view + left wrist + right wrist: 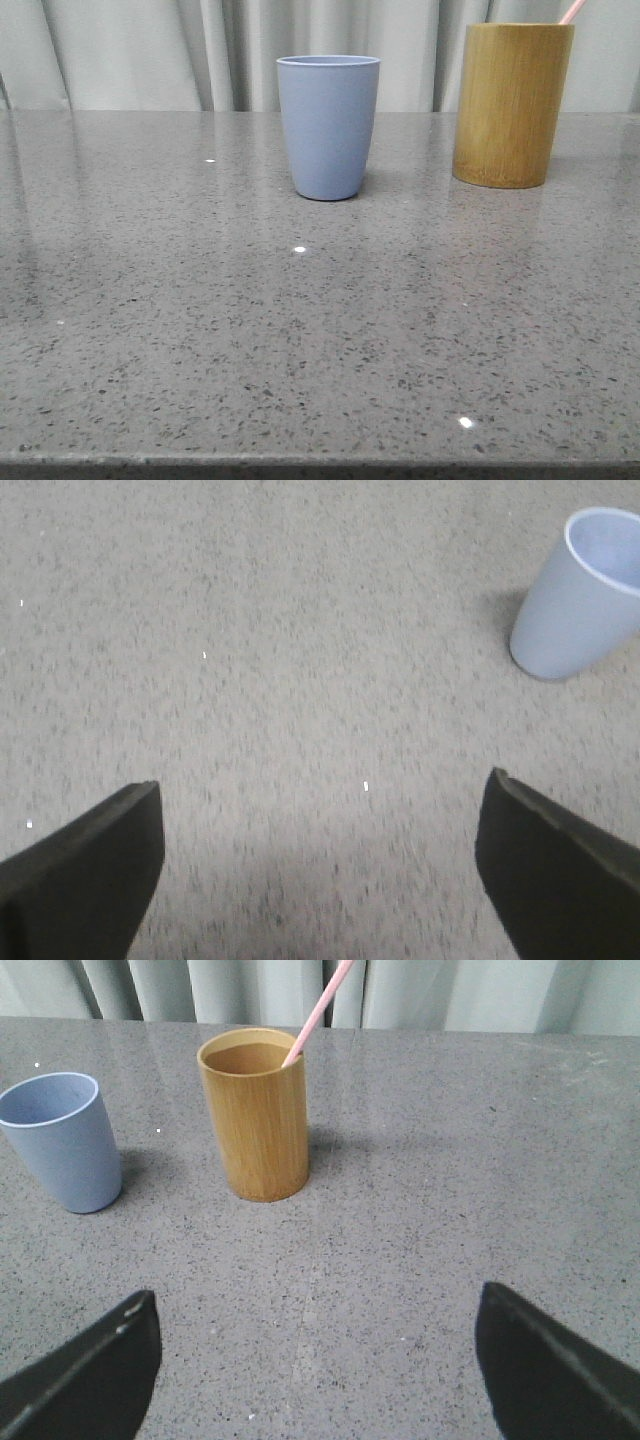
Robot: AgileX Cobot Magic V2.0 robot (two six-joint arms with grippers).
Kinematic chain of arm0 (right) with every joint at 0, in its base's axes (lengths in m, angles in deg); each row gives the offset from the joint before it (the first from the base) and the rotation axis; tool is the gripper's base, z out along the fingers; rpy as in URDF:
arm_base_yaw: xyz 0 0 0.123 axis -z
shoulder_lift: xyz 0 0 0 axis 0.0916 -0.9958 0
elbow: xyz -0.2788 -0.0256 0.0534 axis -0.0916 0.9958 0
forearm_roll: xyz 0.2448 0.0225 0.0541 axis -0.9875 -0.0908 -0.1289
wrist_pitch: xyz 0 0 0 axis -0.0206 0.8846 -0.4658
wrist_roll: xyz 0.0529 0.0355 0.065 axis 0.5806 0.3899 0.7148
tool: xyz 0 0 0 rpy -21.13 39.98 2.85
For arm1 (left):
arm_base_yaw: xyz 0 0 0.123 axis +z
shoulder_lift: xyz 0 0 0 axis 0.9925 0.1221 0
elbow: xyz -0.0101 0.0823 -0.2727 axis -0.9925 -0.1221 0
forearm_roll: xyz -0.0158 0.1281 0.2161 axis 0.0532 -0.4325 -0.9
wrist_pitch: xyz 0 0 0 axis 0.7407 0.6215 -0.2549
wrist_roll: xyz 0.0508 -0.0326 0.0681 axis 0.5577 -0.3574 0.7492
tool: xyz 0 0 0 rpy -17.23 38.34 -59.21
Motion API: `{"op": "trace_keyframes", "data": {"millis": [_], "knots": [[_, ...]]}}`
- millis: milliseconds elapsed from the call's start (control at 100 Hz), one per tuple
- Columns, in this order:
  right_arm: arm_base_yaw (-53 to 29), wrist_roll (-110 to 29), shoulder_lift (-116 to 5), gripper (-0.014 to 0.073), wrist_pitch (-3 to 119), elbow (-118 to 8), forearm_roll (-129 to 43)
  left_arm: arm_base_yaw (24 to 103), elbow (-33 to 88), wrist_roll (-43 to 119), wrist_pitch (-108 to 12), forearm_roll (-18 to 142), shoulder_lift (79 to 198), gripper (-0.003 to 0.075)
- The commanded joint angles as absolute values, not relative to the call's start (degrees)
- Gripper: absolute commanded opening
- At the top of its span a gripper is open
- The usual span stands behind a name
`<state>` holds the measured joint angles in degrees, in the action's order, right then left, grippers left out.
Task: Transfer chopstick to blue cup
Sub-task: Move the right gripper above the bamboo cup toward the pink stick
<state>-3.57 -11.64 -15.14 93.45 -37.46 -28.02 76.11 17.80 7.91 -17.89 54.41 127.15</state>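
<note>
The blue cup (329, 125) stands upright and empty at the back middle of the table; it also shows in the left wrist view (585, 598) and the right wrist view (62, 1140). A pale pink chopstick (572, 11) leans out of the tan bamboo holder (511, 104) at the back right; the right wrist view shows the stick (318, 1012) in the holder (255, 1113). My left gripper (320, 865) is open and empty over bare table, short of the blue cup. My right gripper (318, 1360) is open and empty, short of the holder. Neither gripper shows in the front view.
The grey speckled stone table (300, 330) runs to a front edge at the bottom of the front view. Pale curtains (150, 50) hang behind the table's back edge.
</note>
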Motion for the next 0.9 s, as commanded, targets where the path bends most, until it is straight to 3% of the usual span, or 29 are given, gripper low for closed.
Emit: {"op": "trace_keyframes", "data": {"millis": [0, 270, 480, 890], "knots": [[-3.3, -11.87, -16.27, 0.0633, 87.93, -39.28, -27.51, 76.31, 14.89, 7.79, -22.23, 55.26, 122.01, 0.06], [-3.3, -11.87, -16.27, 0.0633, 80.14, -38.74, -29.75, 76.31, 6.36, 7.79, -22.11, 54.65, 115.0, 0.06], [-3.3, -11.87, -19.19, 0.0633, 61.73, -33.4, -29.83, 76.31, 5.58, 7.79, -21.87, 54.65, 114.91, 0.06], [-3.3, -10.22, -41.38, 0.0633, 36.69, -32.24, -32.02, 76.31, 5.58, 7.79, -21.87, 54.65, 114.91, 0.06]]}}
